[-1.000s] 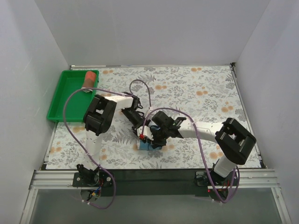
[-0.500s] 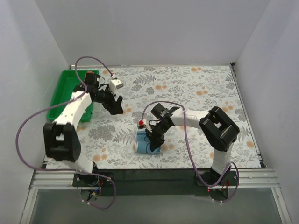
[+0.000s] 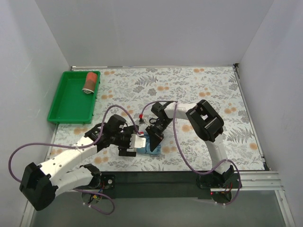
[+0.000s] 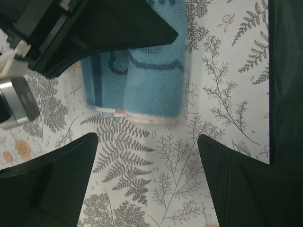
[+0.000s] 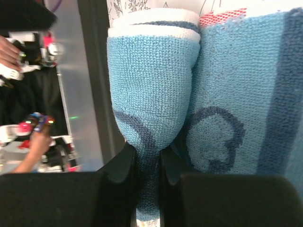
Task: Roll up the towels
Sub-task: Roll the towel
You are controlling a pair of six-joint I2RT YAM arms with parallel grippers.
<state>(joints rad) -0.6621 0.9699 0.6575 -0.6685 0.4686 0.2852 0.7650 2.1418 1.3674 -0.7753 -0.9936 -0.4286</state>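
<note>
1. Since a second ago the left arm has swung away from the far-left corner and risen over the near middle. Its left gripper (image 4: 147,142) has spread wide, while the right arm has folded in closer over the same spot.
2. The light blue terry towel with dark printed outlines (image 3: 152,149) lies at the near middle of the fern-patterned tabletop (image 3: 213,94). It is only partly rolled, with a fat roll resting against a flatter layer.
3. The right gripper (image 5: 149,156) is clenched on a fold of that roll, the cloth squeezed thin between its fingers. The left gripper is released and holds nothing, its fingers just short of the towel's hemmed end.
4. The step in hand looks like tightening and finishing this roll. It would go best if the right pinch keeps the core taut while the left fingers straddle the hemmed end squarely and catch both layers, so the roll does not cone or spring loose.
5. The right wrist view alone shows the pinch itself. The left wrist view shows the bare gap between its fingers and the towel. Only the overhead view shows the rust-red rolled towel (image 3: 90,82), which lies in the green plastic tray (image 3: 71,101) at the far left, well apart.
</note>
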